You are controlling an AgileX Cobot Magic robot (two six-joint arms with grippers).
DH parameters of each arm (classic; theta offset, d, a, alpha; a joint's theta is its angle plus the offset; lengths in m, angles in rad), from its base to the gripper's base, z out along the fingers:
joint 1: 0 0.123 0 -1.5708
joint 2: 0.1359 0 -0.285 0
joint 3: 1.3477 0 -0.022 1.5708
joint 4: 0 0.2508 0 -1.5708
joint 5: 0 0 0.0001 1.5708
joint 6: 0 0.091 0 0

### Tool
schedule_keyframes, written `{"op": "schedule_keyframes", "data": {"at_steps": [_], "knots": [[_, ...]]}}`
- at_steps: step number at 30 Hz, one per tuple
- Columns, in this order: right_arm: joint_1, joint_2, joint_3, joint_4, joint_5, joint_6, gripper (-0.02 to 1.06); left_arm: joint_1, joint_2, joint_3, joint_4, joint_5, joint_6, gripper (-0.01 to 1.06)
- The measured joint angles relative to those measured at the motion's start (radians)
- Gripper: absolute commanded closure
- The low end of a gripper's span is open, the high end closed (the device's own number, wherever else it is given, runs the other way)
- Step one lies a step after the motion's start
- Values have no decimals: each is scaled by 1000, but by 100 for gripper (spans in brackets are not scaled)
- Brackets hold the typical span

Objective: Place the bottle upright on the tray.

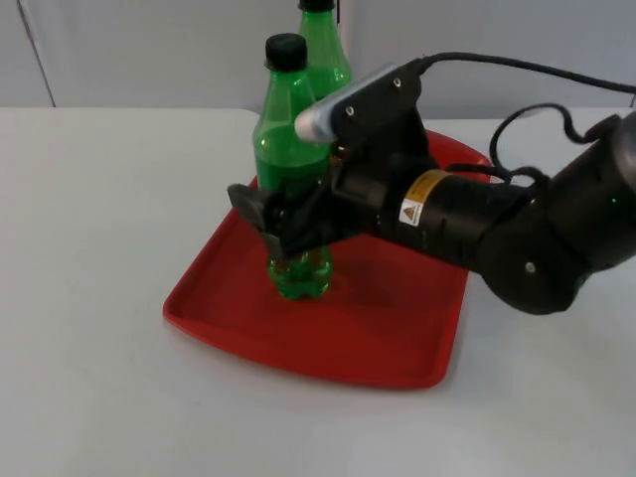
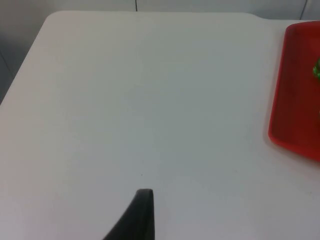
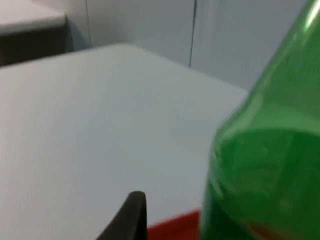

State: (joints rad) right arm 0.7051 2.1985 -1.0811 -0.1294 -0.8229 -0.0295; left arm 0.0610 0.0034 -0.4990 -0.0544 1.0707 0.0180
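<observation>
A green plastic bottle (image 1: 286, 119) with a black cap stands upright, its base on the red tray (image 1: 388, 328) near the tray's left side. My right gripper (image 1: 273, 224) reaches in from the right and is open around the bottle's lower body. In the right wrist view the green bottle (image 3: 270, 165) is very close beside a black fingertip (image 3: 131, 210), above a strip of the red tray (image 3: 172, 227). Of the waiting left arm, one black fingertip (image 2: 142, 205) hangs over bare white table, with the tray's edge (image 2: 292, 100) off to the side.
A second green bottle (image 1: 325, 55) with a black cap stands upright just behind the first one, by the tray's far edge. White table (image 1: 89, 248) lies open to the left and in front of the tray. The grey wall closes the back.
</observation>
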Motion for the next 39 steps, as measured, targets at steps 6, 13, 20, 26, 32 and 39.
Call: {"op": "schedule_keyframes", "data": {"at_steps": [6,13,20,26,32,39], "knots": [[0,-71,10,27,282,30,-1,0,0,0,0,0,0,0],[0,-159,10,29,570,81,-1,0,0,0,0,0,0,0],[0,-259,13,29,887,91,-1,0,0,0,0,0,0,0],[0,-348,13,29,1113,94,-1,0,0,0,0,0,0,0],[0,-435,13,29,1299,94,-1,0,0,0,0,0,0,0],[0,-560,40,52,1408,87,-1,0,0,0,0,0,0,0]]}}
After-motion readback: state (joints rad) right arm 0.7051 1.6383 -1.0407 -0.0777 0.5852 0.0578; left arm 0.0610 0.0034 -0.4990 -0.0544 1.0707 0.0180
